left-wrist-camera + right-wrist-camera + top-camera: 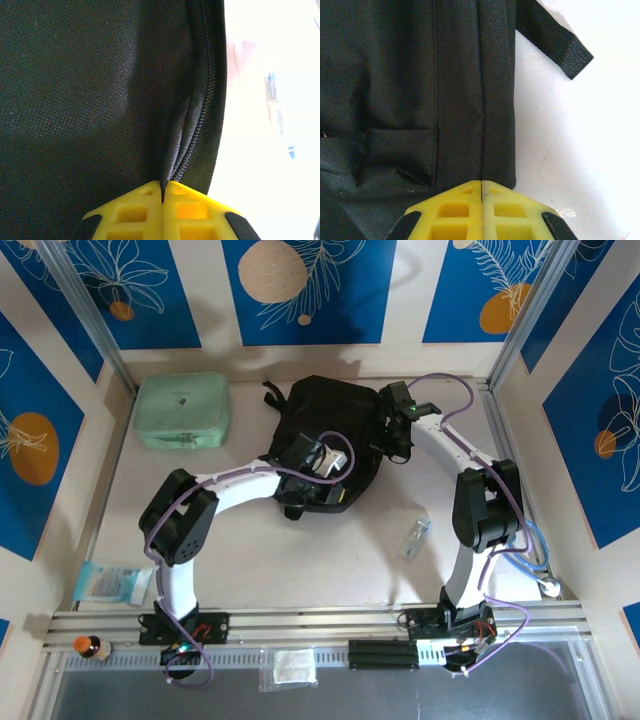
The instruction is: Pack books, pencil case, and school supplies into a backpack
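The black backpack [330,410] lies flat at the back middle of the table. My left gripper [335,478] rests on its near side, and in the left wrist view the yellow fingers [135,212] are shut on a fold of black fabric [172,165] beside the zipper [205,100]. My right gripper [396,445] is at the backpack's right edge; its fingers [452,210] are shut on a crease of the fabric [482,125], with a strap end [560,42] beyond. A small clear plastic piece [415,538] lies on the table to the right. The books are out of view.
A mint green zip case [183,410] sits at the back left. A light blue packet [110,582] lies near the front left rail, with a small orange-capped bottle [90,646] beyond the rail. White table [300,550] stretches between the arms.
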{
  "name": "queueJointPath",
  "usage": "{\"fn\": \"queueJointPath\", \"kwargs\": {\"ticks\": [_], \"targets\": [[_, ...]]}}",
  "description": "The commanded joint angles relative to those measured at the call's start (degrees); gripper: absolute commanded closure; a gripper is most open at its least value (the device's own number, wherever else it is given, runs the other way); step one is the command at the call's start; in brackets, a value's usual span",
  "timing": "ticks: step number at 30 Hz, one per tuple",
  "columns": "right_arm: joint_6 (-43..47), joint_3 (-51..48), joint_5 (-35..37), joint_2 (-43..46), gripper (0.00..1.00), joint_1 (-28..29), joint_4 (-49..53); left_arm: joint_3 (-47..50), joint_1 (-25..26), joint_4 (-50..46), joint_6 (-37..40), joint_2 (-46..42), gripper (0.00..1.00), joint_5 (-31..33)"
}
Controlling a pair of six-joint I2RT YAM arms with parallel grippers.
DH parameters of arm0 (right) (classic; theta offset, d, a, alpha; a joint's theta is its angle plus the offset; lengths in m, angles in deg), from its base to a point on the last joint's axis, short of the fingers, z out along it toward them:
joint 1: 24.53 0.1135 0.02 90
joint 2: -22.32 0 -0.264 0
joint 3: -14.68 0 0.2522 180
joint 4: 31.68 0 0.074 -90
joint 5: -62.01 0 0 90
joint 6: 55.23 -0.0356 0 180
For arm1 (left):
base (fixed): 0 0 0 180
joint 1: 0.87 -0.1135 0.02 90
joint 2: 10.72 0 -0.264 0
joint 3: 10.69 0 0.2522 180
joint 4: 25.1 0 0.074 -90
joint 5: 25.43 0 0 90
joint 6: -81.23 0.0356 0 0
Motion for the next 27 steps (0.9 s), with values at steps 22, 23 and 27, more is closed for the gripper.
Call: {"fn": "queueJointPath", "kwargs": {"ticks": [22, 23, 27], "targets": [[0.17, -14.98, -11.63, 14.02, 0.35, -5.01, -10.24, -12.40, -2.14, -9.03, -4.50, -3.43, 0.44, 11.65], [0.09, -14.82, -12.22, 13.48, 0.35, -5.29, -10.54, -14.30, -2.53, -9.86, -4.88, -2.13, 0.44, 12.80], [-0.36, -14.18, -15.13, 10.33, 0.34, -6.74, -11.82, -21.33, -2.82, -11.43, -6.56, 3.36, 0.46, 15.44]]}}
